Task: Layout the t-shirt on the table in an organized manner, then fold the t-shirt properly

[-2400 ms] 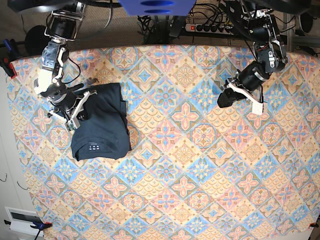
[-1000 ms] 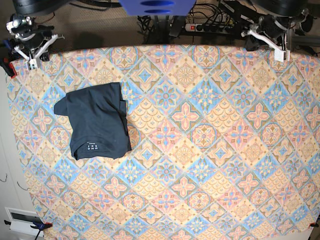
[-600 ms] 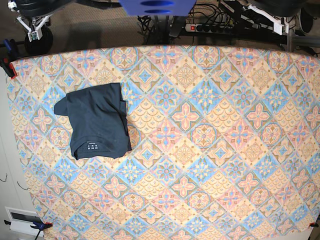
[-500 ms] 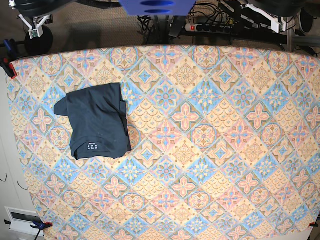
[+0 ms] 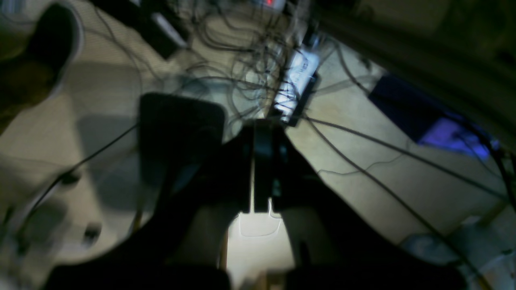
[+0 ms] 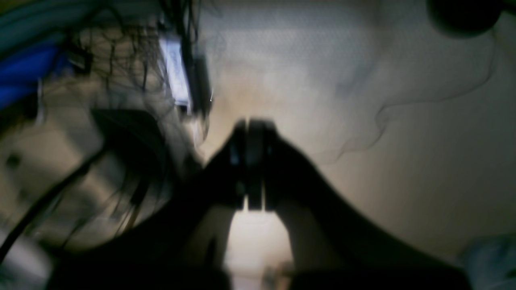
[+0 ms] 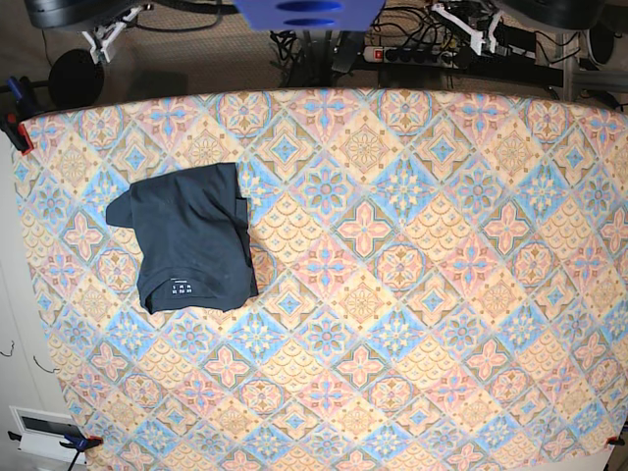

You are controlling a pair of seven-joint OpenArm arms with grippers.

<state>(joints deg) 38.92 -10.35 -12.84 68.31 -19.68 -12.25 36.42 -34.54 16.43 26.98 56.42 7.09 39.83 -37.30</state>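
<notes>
The dark navy t-shirt [image 7: 188, 240] lies folded into a compact rectangle on the left part of the table [image 7: 412, 294], its small white label facing the near edge. One sleeve corner sticks out at its left. Both arms are drawn back beyond the table's far edge. My right gripper [image 7: 101, 39] hangs over the floor at the top left, and my left gripper [image 7: 479, 27] at the top right. In the wrist views the left gripper [image 5: 262, 127] and right gripper [image 6: 250, 123] are shut with nothing between their fingers, pointing at the floor and cables.
A power strip [image 7: 412, 54] and tangled cables lie on the floor behind the table. A black round stand base [image 7: 74, 78] sits at the back left. A red clamp [image 7: 12, 130] grips the cloth's left corner. A white device [image 7: 39, 427] is at the bottom left.
Both arms have pulled away from the table toward the back, the right one after leaving the shirt. The shirt has stayed where it was.
</notes>
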